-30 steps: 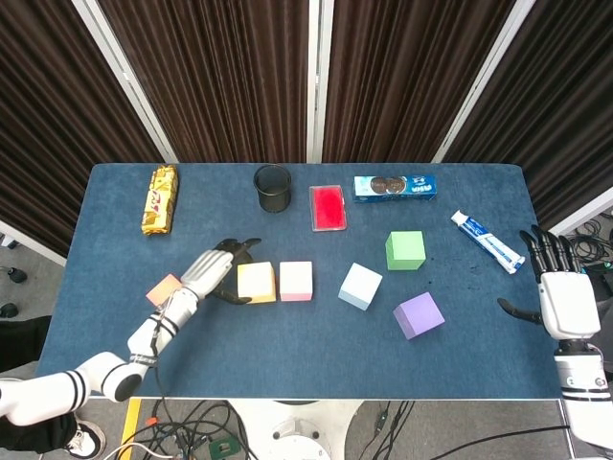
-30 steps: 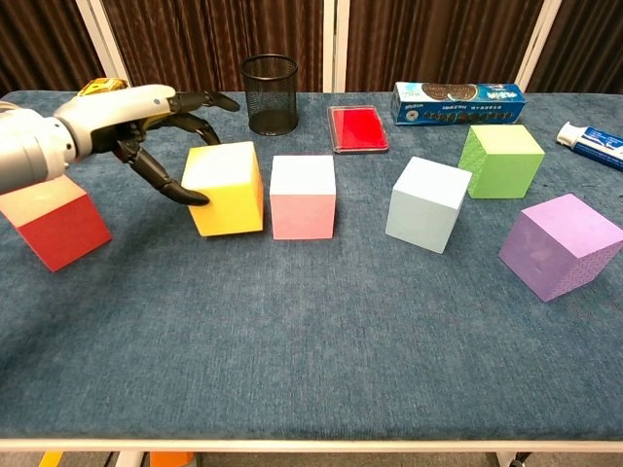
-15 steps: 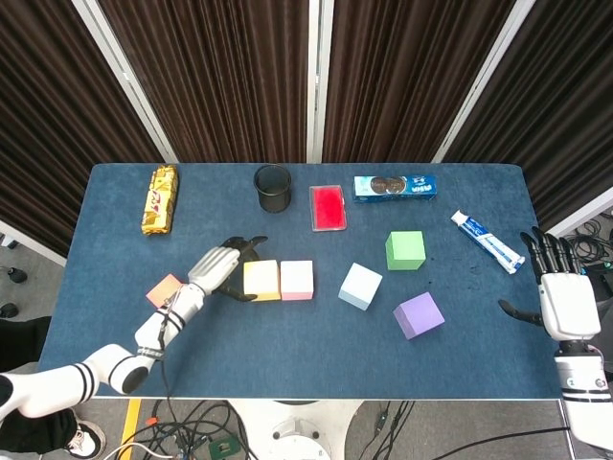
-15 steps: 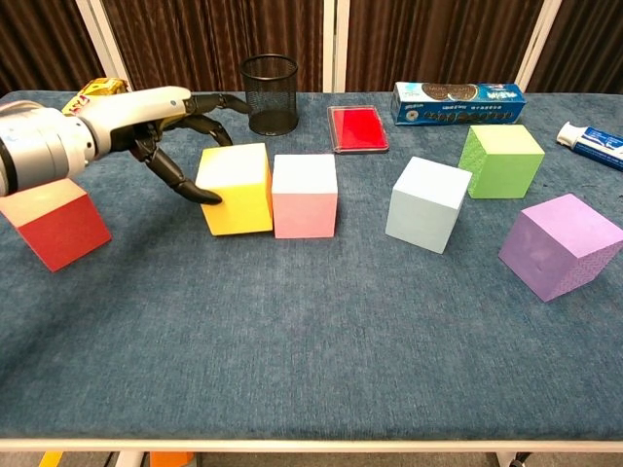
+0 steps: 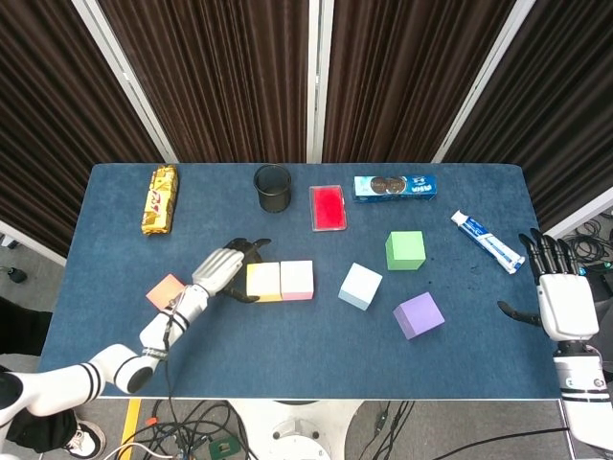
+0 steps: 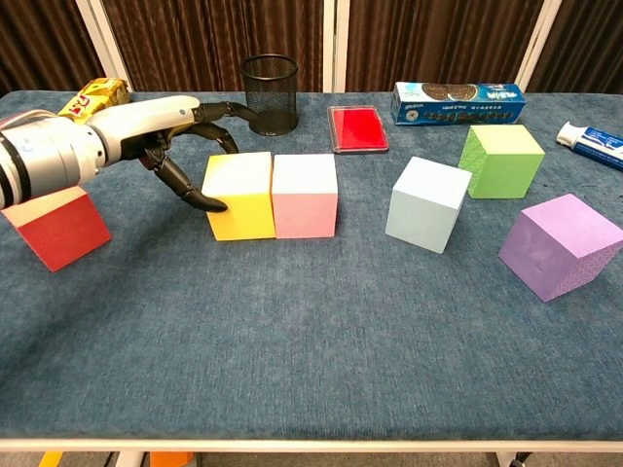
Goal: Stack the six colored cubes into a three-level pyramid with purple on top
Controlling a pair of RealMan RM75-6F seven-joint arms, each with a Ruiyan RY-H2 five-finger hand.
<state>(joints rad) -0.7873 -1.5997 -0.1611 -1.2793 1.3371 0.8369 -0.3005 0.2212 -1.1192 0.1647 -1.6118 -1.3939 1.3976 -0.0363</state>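
Note:
My left hand (image 6: 170,136) (image 5: 222,271) grips the yellow cube from the left side, fingers spread. The yellow cube now touches the pink cube (image 6: 305,196) (image 5: 296,280) side by side. A red cube (image 6: 56,226) (image 5: 166,290) sits to the left of the hand. To the right lie the light blue cube (image 6: 429,204) (image 5: 360,286), the green cube (image 6: 501,160) (image 5: 405,250) and the purple cube (image 6: 560,244) (image 5: 419,315). My right hand (image 5: 560,292) hovers open at the table's right edge, seen only in the head view.
Along the back of the blue table (image 6: 311,341) stand a black mesh cup (image 6: 270,93), a red flat box (image 6: 358,128), a blue cookie pack (image 6: 458,101) and a snack bag (image 5: 161,198). A toothpaste tube (image 5: 488,241) lies at the right.
My left hand has moved the yellow cube rightward until it closed the gap and met the pink cube. The right hand has stayed put.

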